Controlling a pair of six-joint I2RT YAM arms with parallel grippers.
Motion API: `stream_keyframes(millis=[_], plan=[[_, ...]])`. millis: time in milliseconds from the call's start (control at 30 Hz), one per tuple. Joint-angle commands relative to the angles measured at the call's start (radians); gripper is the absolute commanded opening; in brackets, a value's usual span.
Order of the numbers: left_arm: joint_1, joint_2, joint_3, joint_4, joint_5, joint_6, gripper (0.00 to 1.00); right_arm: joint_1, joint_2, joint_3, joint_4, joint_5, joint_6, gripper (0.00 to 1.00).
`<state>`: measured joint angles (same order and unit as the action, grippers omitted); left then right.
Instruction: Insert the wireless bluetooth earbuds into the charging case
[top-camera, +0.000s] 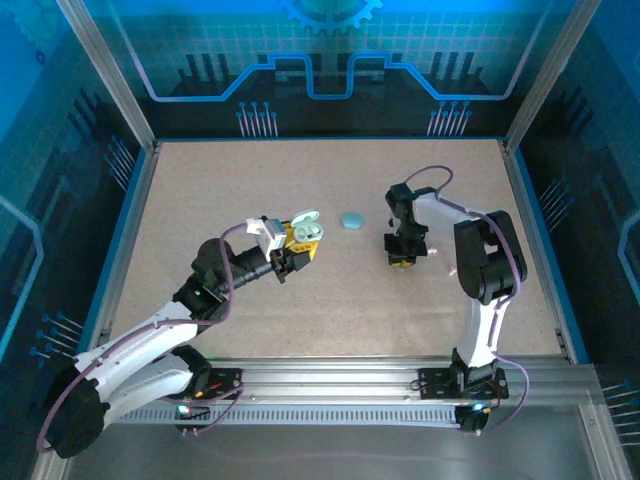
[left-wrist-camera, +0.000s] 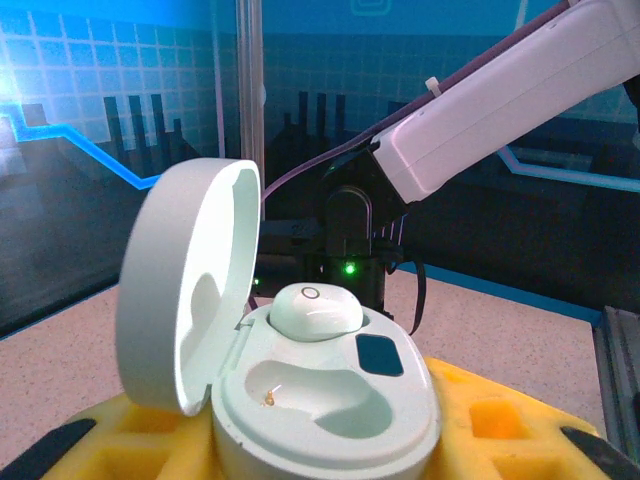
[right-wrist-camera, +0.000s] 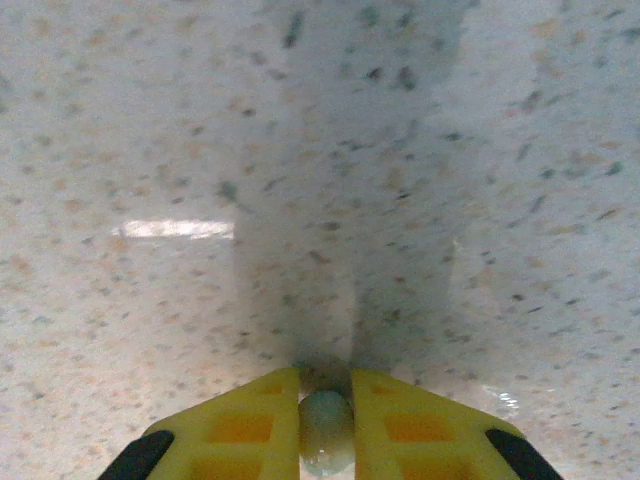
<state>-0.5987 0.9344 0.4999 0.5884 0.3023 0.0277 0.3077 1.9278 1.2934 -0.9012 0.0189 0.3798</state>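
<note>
Left wrist view: the charging case (left-wrist-camera: 330, 425), a glossy white shell of rounded, pebble-like form, is shown clamped between the yellow, pocketed pads (left-wrist-camera: 495, 420) of the left gripper (left-wrist-camera: 320, 455). Its lid (left-wrist-camera: 185, 290) is swung open on the left and stands nearly upright, and smooth moulded hollows are exposed on its inner face. Two wells are sunk into the base. In the farther one a seated earbud (left-wrist-camera: 315, 310) is held, a polished whitish oval marked with a small ring. The nearer well (left-wrist-camera: 320, 385) is presented as a smooth hollow with a tiny amber speck on its floor, and a dark, rounded-rectangular panel (left-wrist-camera: 380, 355) is set beside it. In the right wrist view, the right gripper (right-wrist-camera: 326, 400) is seen lowered to the speckled, glossy beige table (right-wrist-camera: 300, 150), and its yellow fingers are closed upon a second earbud (right-wrist-camera: 326, 430), a pale, glossy bead pinched between the tips. In the top external view, the open case is carried left of centre. A closed oval blue case (top-camera: 354, 220) lies on the table just to its right, apart from it, and the right gripper is pointed downward further right.
</note>
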Motion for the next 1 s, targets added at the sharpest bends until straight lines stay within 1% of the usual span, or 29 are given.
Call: stream_keyframes(millis=[0,133,233,400,500,667,833,967], plan=[[-0.006,-0.01,-0.014,0.023,-0.02,0.007,0.34,0.021,-0.094,-0.003,-0.028,-0.048,-0.012,0.17],[-0.006,0.022,-0.014,0.033,-0.031,0.008,0.34,0.021,-0.214,-0.002,-0.02,-0.156,-0.013,0.17],[-0.006,0.066,-0.012,0.062,-0.049,0.0,0.34,0.021,-0.312,0.007,-0.003,-0.279,0.006,0.17],[-0.006,0.168,-0.005,0.157,-0.054,-0.012,0.34,0.023,-0.465,0.039,0.08,-0.511,0.079,0.17],[-0.007,0.236,0.005,0.224,-0.045,-0.026,0.34,0.038,-0.514,0.075,0.112,-0.6,0.116,0.17],[-0.026,0.337,0.027,0.326,-0.02,-0.028,0.34,0.102,-0.546,0.127,0.173,-0.668,0.155,0.17],[-0.052,0.412,0.054,0.406,-0.008,-0.035,0.34,0.18,-0.515,0.164,0.214,-0.661,0.173,0.17],[-0.072,0.443,0.079,0.416,-0.007,-0.035,0.34,0.21,-0.485,0.181,0.215,-0.648,0.171,0.17]])
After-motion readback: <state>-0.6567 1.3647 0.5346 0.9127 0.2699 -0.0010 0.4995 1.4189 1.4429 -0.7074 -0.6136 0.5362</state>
